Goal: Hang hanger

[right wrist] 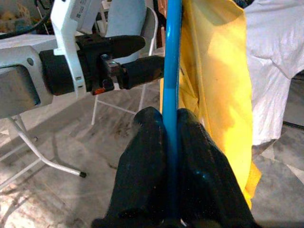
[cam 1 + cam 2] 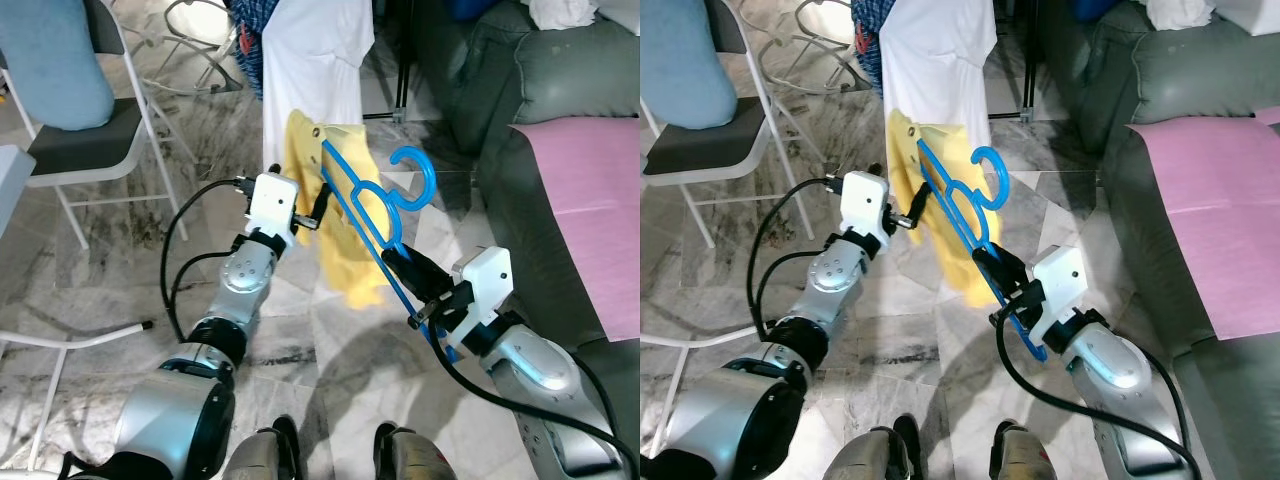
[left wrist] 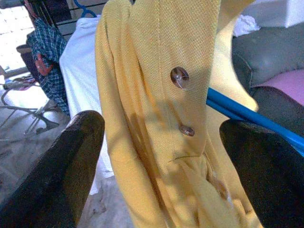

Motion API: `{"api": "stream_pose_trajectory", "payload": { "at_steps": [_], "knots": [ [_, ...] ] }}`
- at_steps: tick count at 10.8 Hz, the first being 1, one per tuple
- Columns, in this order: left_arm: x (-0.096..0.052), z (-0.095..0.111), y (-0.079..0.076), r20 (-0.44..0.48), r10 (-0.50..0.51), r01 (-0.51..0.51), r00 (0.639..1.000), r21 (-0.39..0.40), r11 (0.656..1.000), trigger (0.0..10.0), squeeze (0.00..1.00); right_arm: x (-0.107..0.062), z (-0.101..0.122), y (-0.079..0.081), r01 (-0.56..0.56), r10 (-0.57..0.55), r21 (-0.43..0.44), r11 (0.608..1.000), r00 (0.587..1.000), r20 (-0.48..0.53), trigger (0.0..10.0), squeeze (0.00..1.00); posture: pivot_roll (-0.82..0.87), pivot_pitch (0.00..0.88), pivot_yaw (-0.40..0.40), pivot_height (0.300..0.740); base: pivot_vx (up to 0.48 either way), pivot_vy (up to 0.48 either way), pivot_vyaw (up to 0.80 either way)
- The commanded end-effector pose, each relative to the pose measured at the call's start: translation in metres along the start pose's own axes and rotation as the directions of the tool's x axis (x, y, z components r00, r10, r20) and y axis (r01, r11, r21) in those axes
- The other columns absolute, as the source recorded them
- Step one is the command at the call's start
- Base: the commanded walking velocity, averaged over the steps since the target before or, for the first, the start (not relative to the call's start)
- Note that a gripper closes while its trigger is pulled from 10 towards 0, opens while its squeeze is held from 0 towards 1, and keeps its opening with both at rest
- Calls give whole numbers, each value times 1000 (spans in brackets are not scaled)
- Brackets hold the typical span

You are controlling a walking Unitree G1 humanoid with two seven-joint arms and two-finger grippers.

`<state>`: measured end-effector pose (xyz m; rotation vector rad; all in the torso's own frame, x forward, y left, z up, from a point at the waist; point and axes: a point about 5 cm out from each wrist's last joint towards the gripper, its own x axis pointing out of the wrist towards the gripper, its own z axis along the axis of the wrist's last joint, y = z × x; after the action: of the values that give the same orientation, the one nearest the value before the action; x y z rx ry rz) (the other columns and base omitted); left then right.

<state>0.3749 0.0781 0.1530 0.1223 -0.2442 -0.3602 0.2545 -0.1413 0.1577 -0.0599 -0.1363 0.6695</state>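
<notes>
A blue plastic hanger [image 2: 362,212] carries a yellow buttoned shirt [image 2: 345,250] and is held up slantwise in front of me, hook [image 2: 417,172] pointing to the right. My right gripper [image 2: 405,265] is shut on the hanger's shoulder arm near the hook; the right wrist view shows both fingers [image 1: 147,142] pressed against the blue bar [image 1: 171,66]. My left gripper [image 2: 318,205] is at the shirt's left edge. It stands open, its fingers [image 3: 71,161] wide apart with the yellow button placket [image 3: 180,104] between them, not clamped.
A white T-shirt [image 2: 315,60] hangs just behind the yellow shirt, with a dark checked garment [image 3: 47,61] beside it. A white folding chair [image 2: 85,150] with a blue cushion stands to the left. A grey sofa [image 2: 560,70] with a pink cloth [image 2: 590,200] lies to the right. The floor is marble.
</notes>
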Motion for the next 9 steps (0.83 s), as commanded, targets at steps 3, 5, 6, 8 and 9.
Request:
{"api": "stream_pose_trajectory", "payload": {
  "at_steps": [3, 5, 6, 8, 9],
  "knots": [
    [2, -2, -11, -19, -61, 60, 998, -49, 997, 4392, 0, 0, 21, 16, -108, 107, 0, 994, 991, 75, 10000, 0, -300, 208, 133, 740, 0, 0, 0],
    [2, -4, -17, -26, -84, 82, 996, -66, 994, 10000, 0, -3, 26, 17, -130, 129, 16, 991, 988, 80, 10000, 0, -320, 205, 136, 740, 0, 0, 0],
    [2, -4, -18, -27, -91, 89, 996, -68, 994, 10000, 0, -4, 27, 18, -137, 134, 26, 990, 987, 85, 10000, 0, -328, 204, 138, 740, 0, 0, 0],
    [0, -6, -21, -31, -119, 118, 992, -32, 992, 10000, 0, -7, 32, 17, -150, 146, 43, 988, 985, 87, 10000, 0, -329, 204, 138, 740, 0, 0, 0],
    [0, -6, -21, -32, -122, 121, 992, -30, 992, 10000, 0, -8, 33, 17, -154, 150, 45, 987, 985, 86, 10000, 0, -329, 204, 138, 740, 0, 0, 0]
  ]
}}
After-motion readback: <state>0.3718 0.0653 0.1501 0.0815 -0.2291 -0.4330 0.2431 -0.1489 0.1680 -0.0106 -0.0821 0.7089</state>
